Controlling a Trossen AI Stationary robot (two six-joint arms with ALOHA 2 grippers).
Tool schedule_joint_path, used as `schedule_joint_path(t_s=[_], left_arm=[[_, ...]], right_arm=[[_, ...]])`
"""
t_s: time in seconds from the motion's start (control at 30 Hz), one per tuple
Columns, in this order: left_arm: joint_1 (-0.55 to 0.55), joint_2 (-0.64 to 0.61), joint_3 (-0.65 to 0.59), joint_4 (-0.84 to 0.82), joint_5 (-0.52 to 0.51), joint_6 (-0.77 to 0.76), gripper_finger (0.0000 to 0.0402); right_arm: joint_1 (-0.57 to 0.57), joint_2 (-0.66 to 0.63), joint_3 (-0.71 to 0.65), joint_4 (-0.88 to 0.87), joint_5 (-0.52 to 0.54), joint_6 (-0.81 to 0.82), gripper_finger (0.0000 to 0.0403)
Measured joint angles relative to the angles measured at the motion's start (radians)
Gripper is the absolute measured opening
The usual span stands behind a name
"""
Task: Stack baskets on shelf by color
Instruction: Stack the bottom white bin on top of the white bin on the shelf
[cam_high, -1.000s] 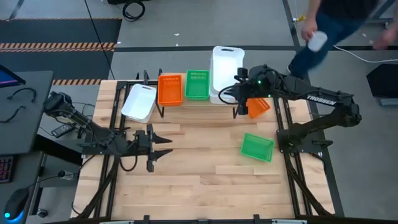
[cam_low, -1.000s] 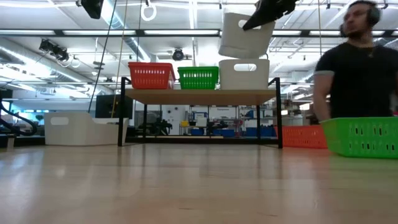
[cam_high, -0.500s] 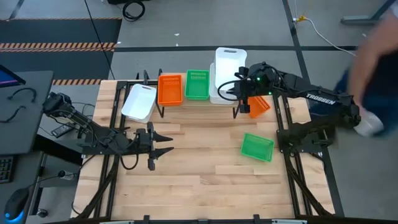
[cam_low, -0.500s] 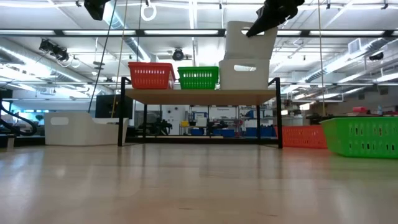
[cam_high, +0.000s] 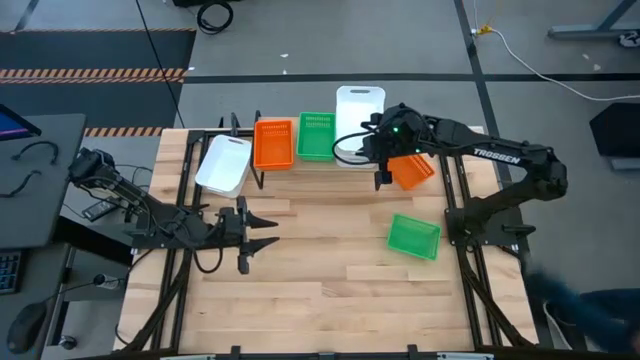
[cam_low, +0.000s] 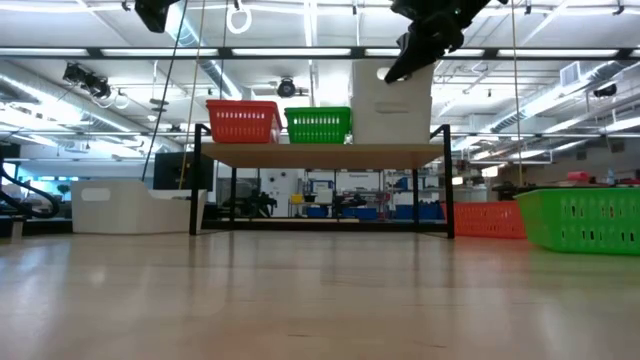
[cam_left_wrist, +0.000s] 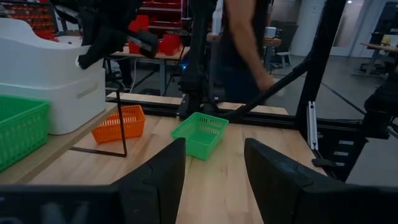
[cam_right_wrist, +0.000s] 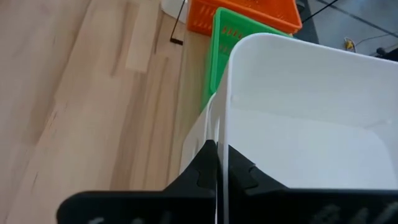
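Right tool (cam_high: 372, 152) pinches the wall of a white rounded plastic basket (cam_high: 358, 110), nesting it on the low plank shelf (cam_low: 320, 152) at 12 o'clock. Left tool (cam_high: 268, 232) idle, spread, at 9. Three baskets remain on the counter (cam_high: 300, 280)

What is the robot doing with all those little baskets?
The right gripper is pinching the rim of a white plastic basket and nesting it into another white one on the wooden shelf. An orange plastic basket and a green plastic basket sit beside it on the shelf. The left gripper waits open over the table, where white, orange and green baskets are waiting.
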Motion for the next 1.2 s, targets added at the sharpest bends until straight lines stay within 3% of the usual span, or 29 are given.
schedule_joint_path(t_s=[0.73,1.2], left_arm=[[0.0,0.0,0.0,-0.005,0.0,0.0,0.0172],[0.0,0.0,0.0,-0.005,0.0,-0.001,0.0172]], right_arm=[[0.002,-0.048,0.0,-0.024,-0.012,0.09,0.0007],[0.002,-0.048,0.0,-0.011,-0.002,0.12,0.0066]])
